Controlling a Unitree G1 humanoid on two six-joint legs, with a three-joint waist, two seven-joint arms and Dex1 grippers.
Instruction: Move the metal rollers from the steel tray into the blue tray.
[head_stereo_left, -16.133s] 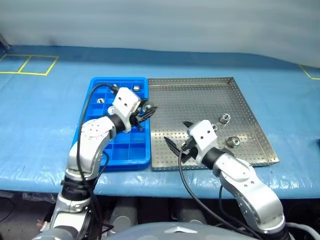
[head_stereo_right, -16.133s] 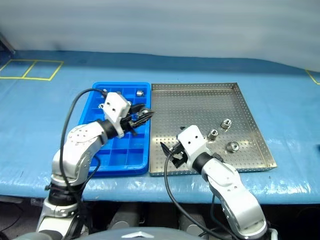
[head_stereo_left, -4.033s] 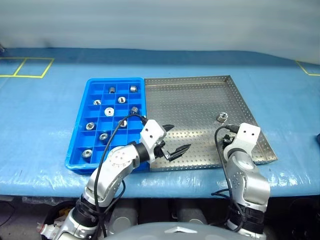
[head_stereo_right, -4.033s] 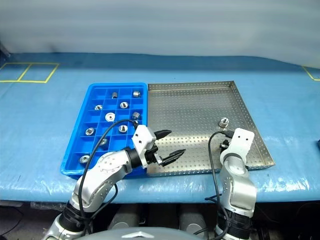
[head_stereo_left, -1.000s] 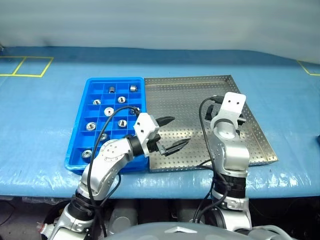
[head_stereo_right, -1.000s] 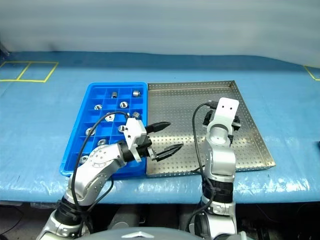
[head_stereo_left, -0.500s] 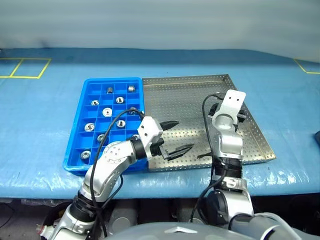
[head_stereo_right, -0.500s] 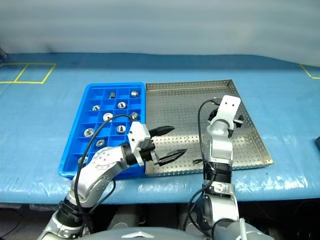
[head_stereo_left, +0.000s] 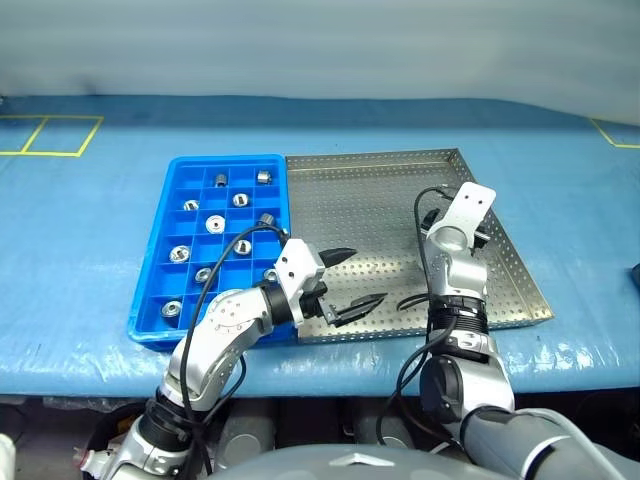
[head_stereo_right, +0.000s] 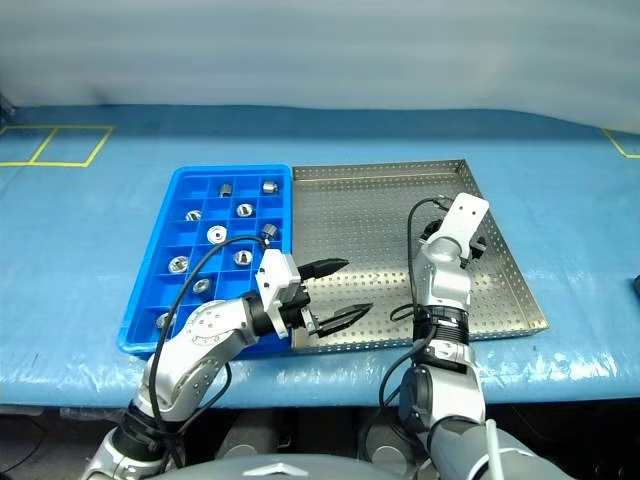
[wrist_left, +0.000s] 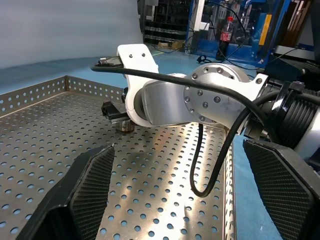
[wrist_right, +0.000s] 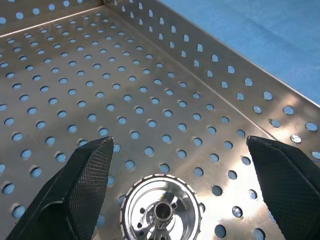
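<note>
Metal rollers: one (wrist_right: 161, 209) sitting upright on the steel tray (head_stereo_left: 380, 200), flange and centre hole facing up, just short of the right gripper (wrist_right: 182, 167) and between its two fingers (wrist_right: 82, 185), not touching either. In the left wrist view, same roller (wrist_left: 125, 125) showing under the right gripper's white housing, on the perforated floor near the tray's 3 o'clock rim. Rest of the rollers already lying in the blue tray (head_stereo_left: 160, 250), one per compartment: two in the 12 o'clock row (head_stereo_left: 220, 181), others stepping down toward 6 o'clock, last one (head_stereo_left: 172, 309) in the 7 o'clock corner cell. One more (head_stereo_left: 267, 221) sitting at the tray's 3 o'clock edge, partly behind the left arm's cable.

Blue tray lying at 9 o'clock of the steel tray, long sides touching or nearly so.

Right gripper hanging spread wide over the 3 o'clock part of the steel tray, tilted down at the floor, gripping nothing. Left gripper (head_stereo_left: 350, 280) hovering over the steel tray's 7 o'clock corner, fingers spread wide, pointing toward 3 o'clock, carrying nothing.
</note>
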